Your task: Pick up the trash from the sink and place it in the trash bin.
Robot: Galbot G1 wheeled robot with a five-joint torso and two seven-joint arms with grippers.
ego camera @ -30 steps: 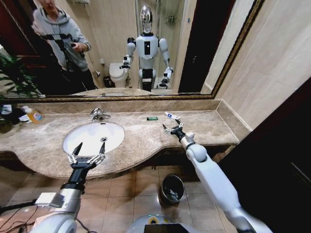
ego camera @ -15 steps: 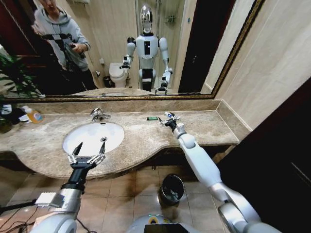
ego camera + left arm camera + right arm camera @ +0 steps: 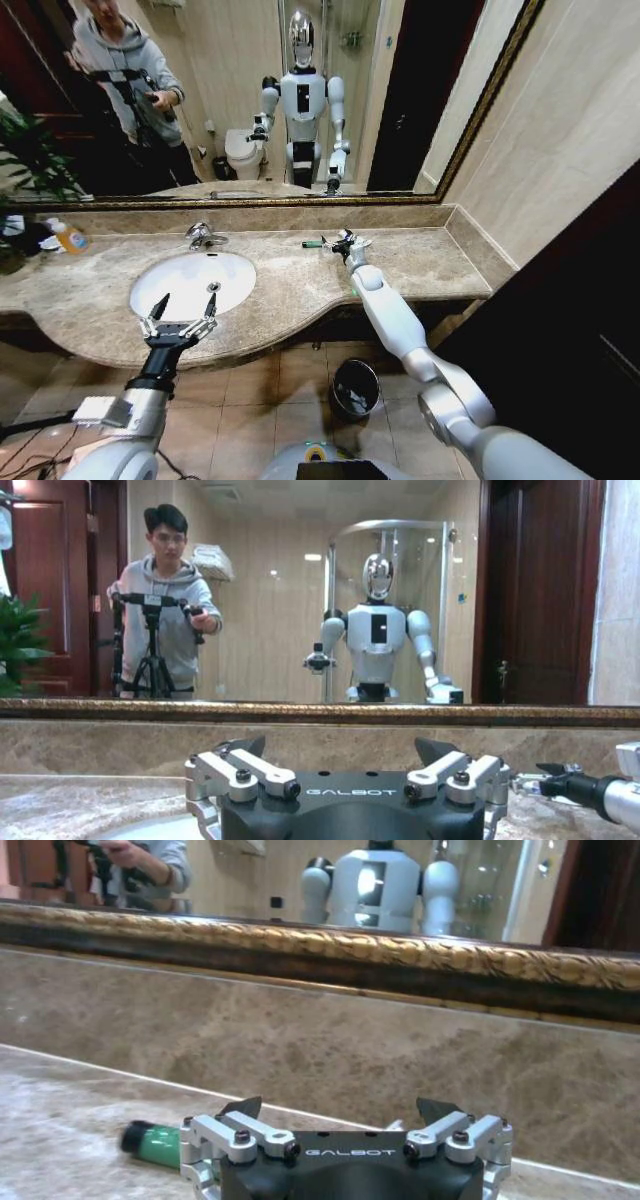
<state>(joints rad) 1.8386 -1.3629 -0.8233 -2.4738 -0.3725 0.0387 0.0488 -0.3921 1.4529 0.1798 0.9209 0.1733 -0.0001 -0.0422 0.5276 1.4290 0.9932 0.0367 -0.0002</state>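
Right gripper point(image 3: 345, 240), jaws apart, reaches the white tube and green packet point(image 3: 313, 243) at the tabletop's point(image 3: 430, 262) back | left gripper point(image 3: 180, 318) open, idle over sink point(image 3: 190, 282) | bin point(image 3: 355, 388) on floor, nothing visibly delivered.

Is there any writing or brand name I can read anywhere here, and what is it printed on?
"GALBOT": on the black body of the left pincer, above the sink.
"GALBOT": on the black body of the right pincer, over the counter's back edge beside a small green item.
Orange-yellow pump bottle: label too small to read.
The green item shows no legible print.
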